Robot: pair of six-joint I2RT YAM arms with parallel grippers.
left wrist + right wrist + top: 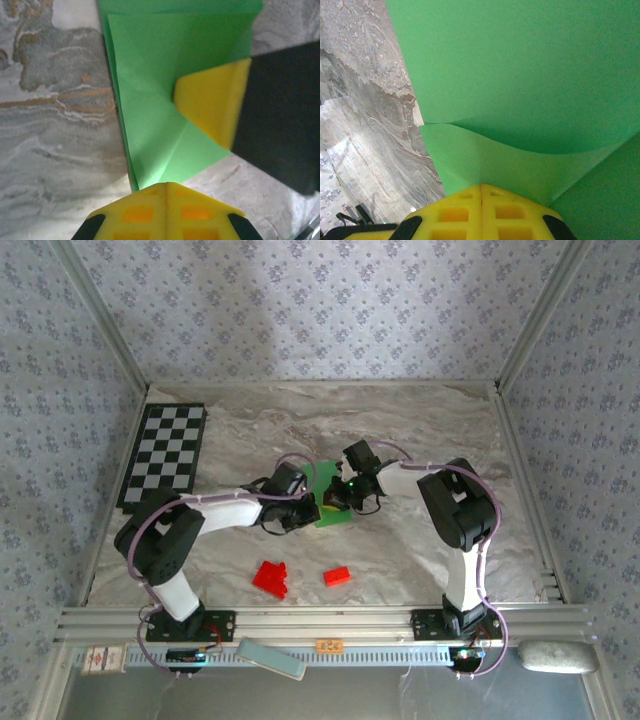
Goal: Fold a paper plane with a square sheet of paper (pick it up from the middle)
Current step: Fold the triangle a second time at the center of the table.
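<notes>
Your left gripper (166, 186) is closed, its two yellow fingers pressed together along a seam with no gap between them. The paper (150, 100) lies on the tabletop (50, 130) straight ahead of that gripper. It is a folded green shape with visible creases, broad at the far end and narrowing to a point that reaches the fingertips just left of the seam. You cannot tell from the left wrist view whether that point is pinched or only tucked under the tips.

Ahead and to the right of the left gripper, one yellow finger (212, 105) of your right gripper rests on the paper's right side, with its black body behind it.

Your right gripper (481, 187) is also closed, its fingers meeting at a thin seam. Seen from its wrist, the paper starts right at the fingertips and spreads ahead and to the right. One layer curls up in a soft bend just beyond the tips, over a larger flat layer. Bare tabletop runs along the gripper's left.

From above, both grippers meet over the paper, the left one on its left edge and the right one on top of it.

Two red blocks (270, 578) (337, 576) sit on the tabletop between the grippers and the arm bases, apart from the paper.
</notes>
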